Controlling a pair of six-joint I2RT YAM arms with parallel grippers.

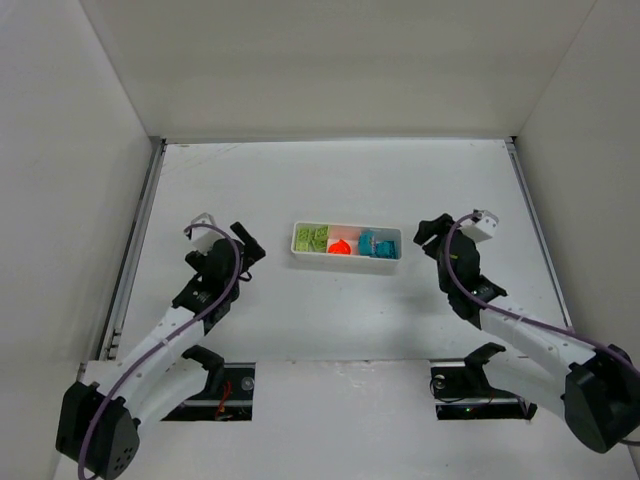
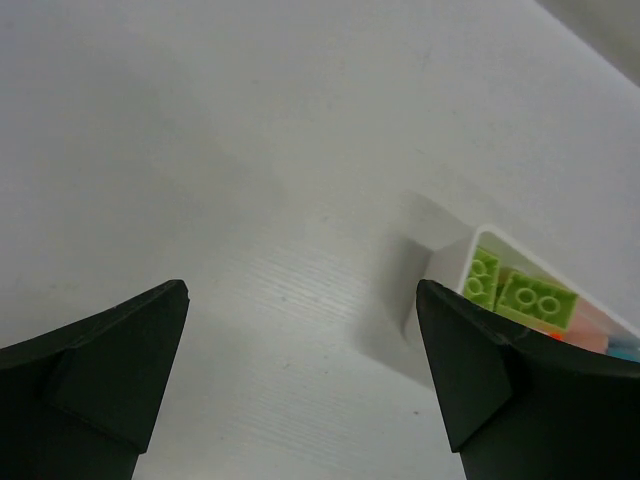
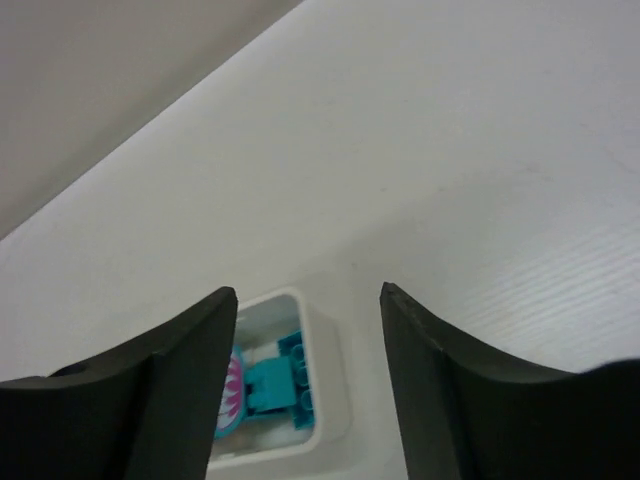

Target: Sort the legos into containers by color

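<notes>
A smooth white plastic tray (image 1: 345,259) holds bumpy legos (image 1: 312,237): green left, orange middle, blue right. The left gripper (image 2: 300,287) and right gripper (image 3: 308,288) stand open, empty.

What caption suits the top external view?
Green legos, orange legos, blue legos sorted in white tray between left arm and right arm.
</notes>
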